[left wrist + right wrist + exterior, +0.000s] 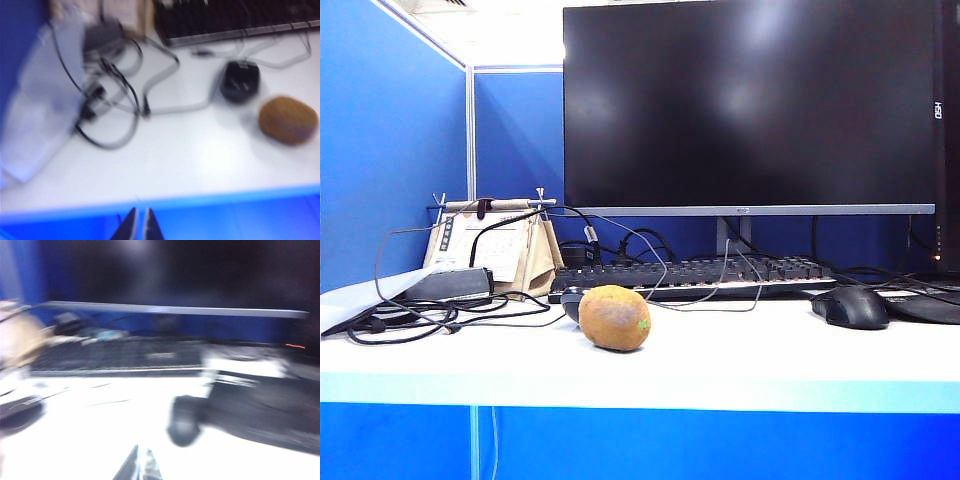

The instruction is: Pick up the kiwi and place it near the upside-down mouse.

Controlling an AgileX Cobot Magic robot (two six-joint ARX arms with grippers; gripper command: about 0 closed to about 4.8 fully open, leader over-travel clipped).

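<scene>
Both grippers, left [139, 226] and right [140, 467], hang shut and empty at the desk's front edge; the kiwi [615, 317] rests beside the upside-down mouse [240, 81], so we judge only a clean retreat remains.

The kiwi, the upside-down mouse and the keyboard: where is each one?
kiwi [615, 318], exterior view, middle of its fuzzy side.
upside-down mouse [240, 81], left wrist view, its dark underside.
keyboard [690, 274], exterior view, on the rows of keys.
</scene>
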